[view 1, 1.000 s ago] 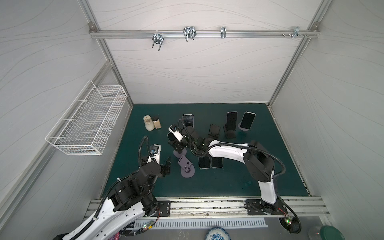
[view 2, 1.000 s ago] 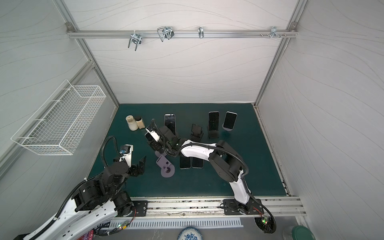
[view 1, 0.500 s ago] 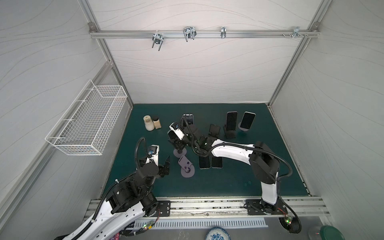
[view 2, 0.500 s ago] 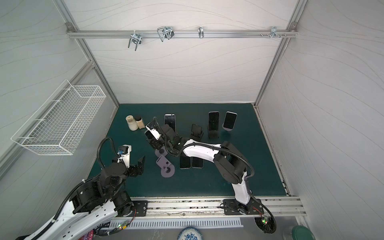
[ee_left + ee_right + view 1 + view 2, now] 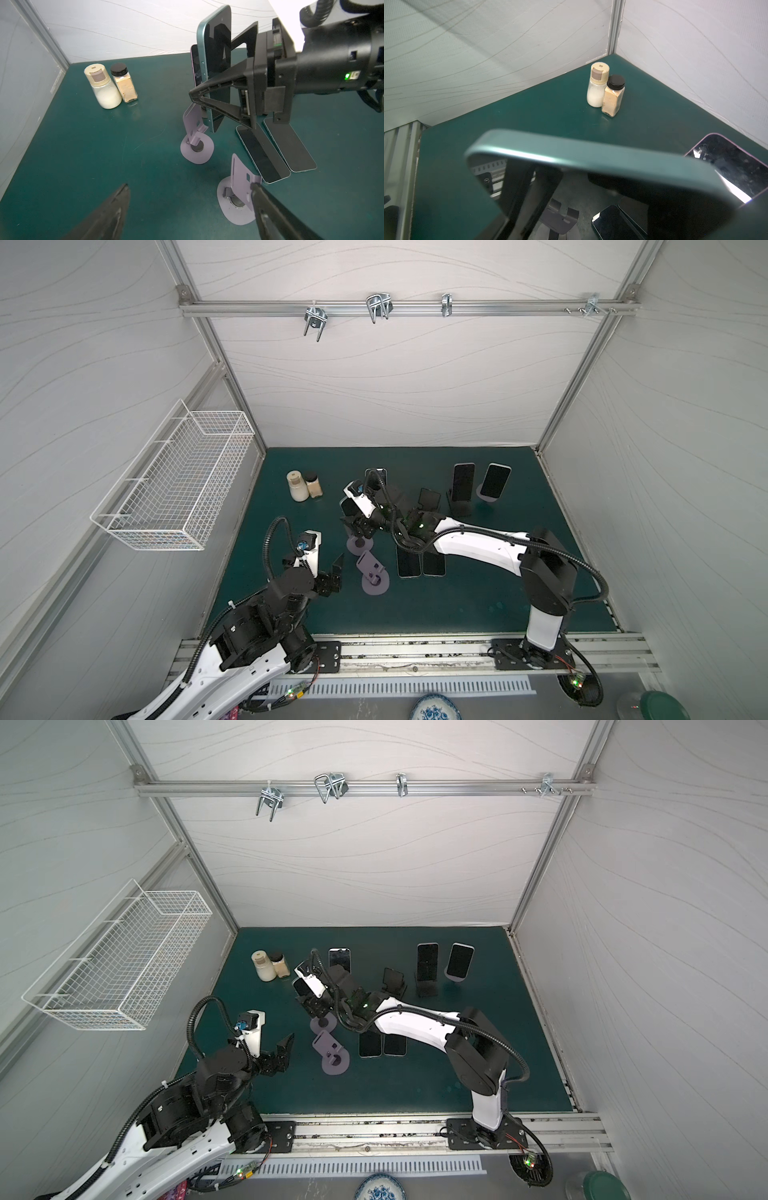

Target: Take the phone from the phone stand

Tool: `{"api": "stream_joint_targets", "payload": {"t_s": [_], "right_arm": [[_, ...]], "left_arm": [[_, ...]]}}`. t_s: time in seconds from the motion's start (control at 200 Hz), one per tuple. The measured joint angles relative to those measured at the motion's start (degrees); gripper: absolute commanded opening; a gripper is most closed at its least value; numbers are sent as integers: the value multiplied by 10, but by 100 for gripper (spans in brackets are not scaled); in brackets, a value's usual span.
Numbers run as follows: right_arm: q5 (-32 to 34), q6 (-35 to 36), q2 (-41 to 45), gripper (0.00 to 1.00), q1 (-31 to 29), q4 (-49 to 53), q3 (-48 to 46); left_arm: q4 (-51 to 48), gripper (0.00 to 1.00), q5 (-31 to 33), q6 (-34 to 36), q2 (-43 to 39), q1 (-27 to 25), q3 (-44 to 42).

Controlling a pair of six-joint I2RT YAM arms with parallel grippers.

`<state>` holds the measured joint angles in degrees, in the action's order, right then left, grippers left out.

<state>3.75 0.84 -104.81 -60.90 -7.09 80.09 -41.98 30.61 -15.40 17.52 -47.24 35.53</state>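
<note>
Your right tool [image 5: 311, 1006] holds the phone [image 5: 298, 988] over the purple phone stand [image 5: 323, 1025], toward the counter's [image 5: 415, 1094] back left; your left tool [image 5: 277, 1048] hangs open near the left edge.

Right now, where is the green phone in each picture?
Top view: phone mid-mat, right of the bottle.
Top view: same place.
Left wrist: upright in the right gripper, by a purple stand; phone.
Right wrist: close up, green edge before the bottle.
Landmark: the white bottle, in all four.
</note>
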Motion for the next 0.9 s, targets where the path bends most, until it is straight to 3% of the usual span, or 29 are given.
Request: {"api": "stream_joint_targets", "payload": {"t_s": [0.9], "right_arm": [[39, -70, 201, 69, -53, 151, -78]], "left_arm": [[41, 91, -144, 6, 3, 0, -3]]}}
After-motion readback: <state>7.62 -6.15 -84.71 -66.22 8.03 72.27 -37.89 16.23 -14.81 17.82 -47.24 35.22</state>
